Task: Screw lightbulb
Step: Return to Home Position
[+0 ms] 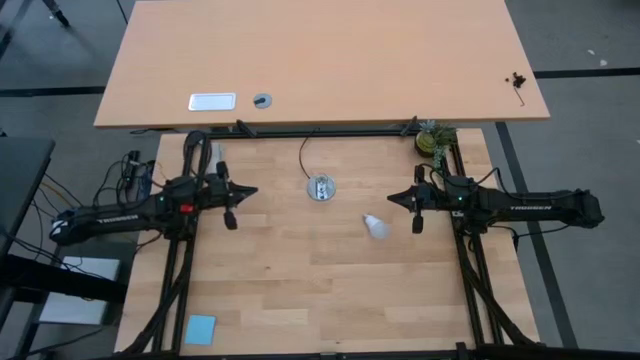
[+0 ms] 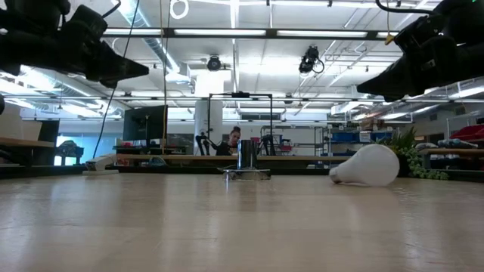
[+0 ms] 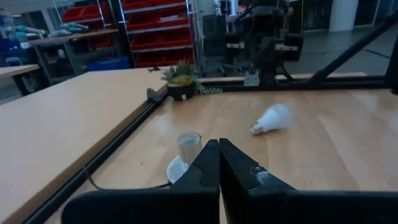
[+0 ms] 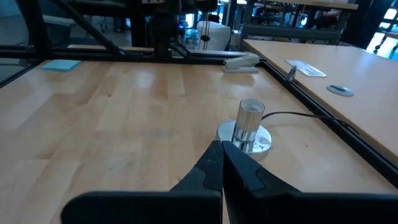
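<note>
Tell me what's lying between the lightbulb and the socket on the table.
Nothing: in the high view only bare table separates the lightbulb from the socket.

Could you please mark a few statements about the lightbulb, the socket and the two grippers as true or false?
1. The lightbulb lies on its side on the table. True.
2. The socket holds the lightbulb. False: it stands empty.
3. The right gripper grips the lightbulb. False: it is shut on nothing, raised above the table.
4. The left gripper is shut. True.
</note>
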`<state>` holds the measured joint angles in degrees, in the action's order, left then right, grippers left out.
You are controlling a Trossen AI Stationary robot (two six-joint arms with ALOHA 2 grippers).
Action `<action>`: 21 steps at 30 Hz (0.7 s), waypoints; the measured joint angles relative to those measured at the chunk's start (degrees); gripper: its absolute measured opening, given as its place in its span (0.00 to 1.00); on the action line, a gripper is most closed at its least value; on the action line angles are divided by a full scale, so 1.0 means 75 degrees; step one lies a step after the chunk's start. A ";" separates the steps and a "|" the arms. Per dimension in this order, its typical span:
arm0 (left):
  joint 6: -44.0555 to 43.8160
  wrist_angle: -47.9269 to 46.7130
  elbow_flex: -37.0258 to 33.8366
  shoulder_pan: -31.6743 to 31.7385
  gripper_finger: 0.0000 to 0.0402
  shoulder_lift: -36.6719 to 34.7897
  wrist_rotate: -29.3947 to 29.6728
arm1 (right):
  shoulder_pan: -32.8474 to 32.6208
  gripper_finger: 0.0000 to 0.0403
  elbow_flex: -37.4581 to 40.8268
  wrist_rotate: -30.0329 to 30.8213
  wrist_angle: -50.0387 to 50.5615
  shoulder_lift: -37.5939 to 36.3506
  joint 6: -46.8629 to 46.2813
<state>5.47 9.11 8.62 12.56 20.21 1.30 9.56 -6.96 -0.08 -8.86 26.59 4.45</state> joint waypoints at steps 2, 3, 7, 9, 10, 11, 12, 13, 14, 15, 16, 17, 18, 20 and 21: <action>-0.0017 -0.0084 -0.0049 0.0000 0.00 -0.0210 0.0006 | 0.0000 0.02 0.0000 0.0000 0.0042 0.0000 0.0003; -0.0017 -0.0151 -0.0049 0.0000 0.00 -0.0332 0.0006 | 0.0000 0.02 0.0000 0.0000 0.0089 0.0000 0.0006; -0.0017 -0.0631 -0.0050 0.0000 0.00 -0.0870 0.0006 | 0.0006 0.02 0.0000 0.0041 0.0406 0.0003 -0.0084; -0.0014 -0.0916 -0.0052 0.0000 0.00 -0.1201 0.0006 | 0.0006 0.02 0.0000 0.0038 0.0442 0.0003 -0.0225; -0.0014 -0.1064 -0.0052 0.0000 0.00 -0.1373 0.0006 | 0.0006 0.02 0.0000 0.0032 0.0445 0.0000 -0.0244; -0.0014 -0.1206 -0.0052 0.0000 0.00 -0.1551 0.0006 | 0.0006 0.02 0.0000 0.0029 0.0454 0.0001 -0.0245; -0.0016 -0.1355 -0.0052 0.0000 0.00 -0.1731 0.0014 | 0.0007 0.02 0.0000 0.0026 0.0462 0.0003 -0.0221; -0.0024 -0.1479 -0.0052 0.0000 0.00 -0.1895 0.0036 | 0.0013 0.02 0.0000 0.0026 0.0461 0.0001 -0.0200; -0.0063 -0.1550 -0.0052 0.0000 0.00 -0.2044 0.0047 | 0.0032 0.02 0.0000 0.0023 0.0462 -0.0008 -0.0175; -0.0106 -0.1586 -0.0052 0.0000 0.00 -0.2180 0.0047 | 0.0058 0.02 0.0000 0.0009 0.0472 -0.0039 -0.0151; -0.0131 -0.1596 -0.0054 0.0000 0.00 -0.2295 0.0047 | 0.0091 0.02 0.0000 0.0003 0.0473 -0.0079 -0.0145; -0.0131 -0.1569 -0.0081 0.0000 0.00 -0.2408 0.0047 | 0.0123 0.02 0.0000 0.0003 0.0469 -0.0125 -0.0167; -0.0135 -0.1527 -0.0136 0.0000 0.00 -0.2511 0.0047 | 0.0147 0.02 0.0000 0.0003 0.0489 -0.0176 -0.0169; -0.0166 -0.1307 -0.0348 0.0000 0.00 -0.2679 0.0048 | 0.0176 0.02 0.0000 0.0003 0.0600 -0.0305 -0.0134; -0.0185 -0.1058 -0.0511 0.0000 0.00 -0.2705 0.0047 | 0.0195 0.02 0.0000 0.0001 0.0651 -0.0376 -0.0098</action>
<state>4.09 1.18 4.78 12.56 -0.07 1.65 11.03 -6.96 -0.07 -3.98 23.77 3.71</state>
